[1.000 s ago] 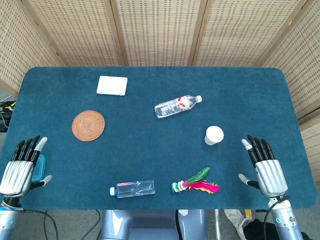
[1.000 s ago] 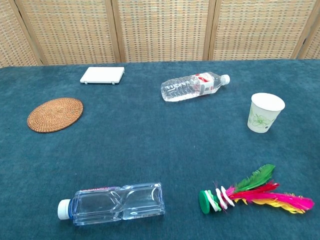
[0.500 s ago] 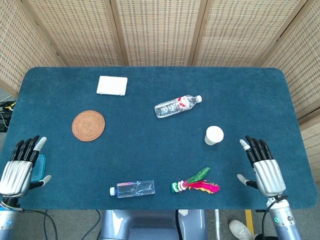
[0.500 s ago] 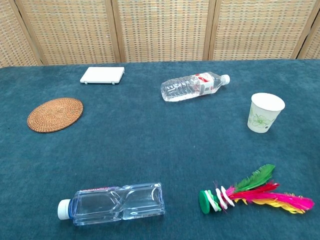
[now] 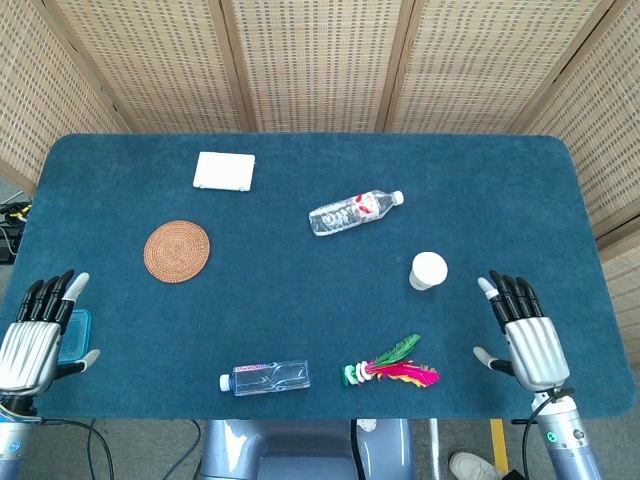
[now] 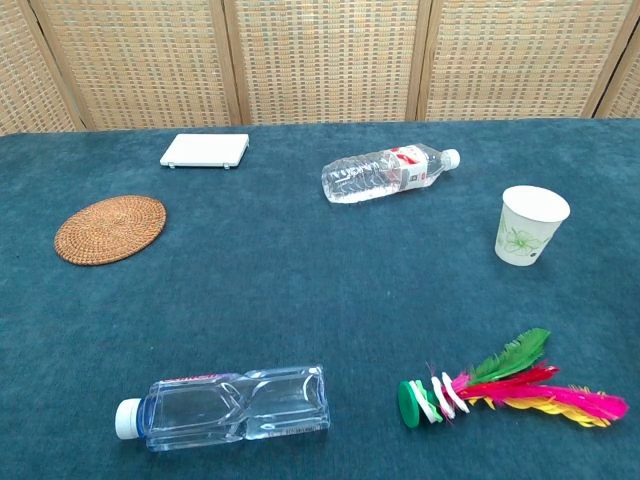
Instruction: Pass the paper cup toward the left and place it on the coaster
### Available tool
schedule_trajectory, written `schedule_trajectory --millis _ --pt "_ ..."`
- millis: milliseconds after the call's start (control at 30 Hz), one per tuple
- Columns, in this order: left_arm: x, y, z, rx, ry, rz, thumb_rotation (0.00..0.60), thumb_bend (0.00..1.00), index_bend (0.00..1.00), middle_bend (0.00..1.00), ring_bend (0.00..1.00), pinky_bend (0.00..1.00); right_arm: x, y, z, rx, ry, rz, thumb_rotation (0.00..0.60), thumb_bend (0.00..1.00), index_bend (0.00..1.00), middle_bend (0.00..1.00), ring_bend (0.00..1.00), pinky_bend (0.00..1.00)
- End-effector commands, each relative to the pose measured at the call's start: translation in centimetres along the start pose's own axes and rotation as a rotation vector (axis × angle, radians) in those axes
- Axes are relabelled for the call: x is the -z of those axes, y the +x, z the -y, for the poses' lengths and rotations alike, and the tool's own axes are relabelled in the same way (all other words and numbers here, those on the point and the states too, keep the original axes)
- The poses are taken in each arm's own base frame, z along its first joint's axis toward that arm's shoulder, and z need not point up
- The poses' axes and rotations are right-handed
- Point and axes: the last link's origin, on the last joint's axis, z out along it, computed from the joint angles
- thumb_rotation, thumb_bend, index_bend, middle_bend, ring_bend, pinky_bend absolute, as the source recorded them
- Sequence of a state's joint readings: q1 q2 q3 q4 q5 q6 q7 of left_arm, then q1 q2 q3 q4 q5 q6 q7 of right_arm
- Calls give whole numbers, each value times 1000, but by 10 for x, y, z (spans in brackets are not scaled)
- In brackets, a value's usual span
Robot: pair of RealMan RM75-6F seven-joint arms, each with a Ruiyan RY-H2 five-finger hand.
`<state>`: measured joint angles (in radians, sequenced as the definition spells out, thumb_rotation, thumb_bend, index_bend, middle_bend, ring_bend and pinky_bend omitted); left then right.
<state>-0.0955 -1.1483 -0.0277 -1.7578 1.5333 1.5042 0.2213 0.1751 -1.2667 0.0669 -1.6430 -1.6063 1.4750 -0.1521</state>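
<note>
While both hands hover above the near edge of the blue tabletop (image 5: 300, 290), nothing is held. Right hand (image 5: 525, 335) hovers level, fingers spread, empty; paper cup (image 5: 428, 271) stands upright just ahead of it, toward its inner side. Left hand (image 5: 38, 335) likewise released, fingers apart, with the woven coaster (image 5: 177, 251) ahead and inward of it.

Risks, judged: the cup is light and open-topped, so a firm squeeze could crush it or a brushing finger tip it. A lying water bottle (image 5: 355, 211) and feather shuttlecock (image 5: 392, 368) flank the handover path; a low carry could clip them.

Head view shows both hands; chest view shows neither, but reveals the cup's green floral print.
</note>
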Motion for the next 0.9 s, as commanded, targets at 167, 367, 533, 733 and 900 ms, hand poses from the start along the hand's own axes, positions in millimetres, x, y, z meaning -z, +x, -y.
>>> schedule_trajectory --millis 167,367,533,733,900 --pt "1 1 0 0 0 -4 600 53 0 0 0 0 -26 5 0 1 6 22 600 84 0 0 0 0" --pt "1 1 0 -5 2 -3 600 53 0 0 0 0 -67 17 6 33 17 41 600 84 31 0 0 0" --pt "1 2 0 -3 3 -6 600 53 0 0 0 0 -92 17 15 63 26 97 600 84 44 0 0 0" --pt "0 3 2 0 7 -6 600 53 0 0 0 0 -119 9 24 77 22 177 600 84 44 0 0 0" --pt "-1 2 3 -3 8 -1 600 53 0 0 0 0 -135 3 30 90 11 219 600 84 45 0 0 0"
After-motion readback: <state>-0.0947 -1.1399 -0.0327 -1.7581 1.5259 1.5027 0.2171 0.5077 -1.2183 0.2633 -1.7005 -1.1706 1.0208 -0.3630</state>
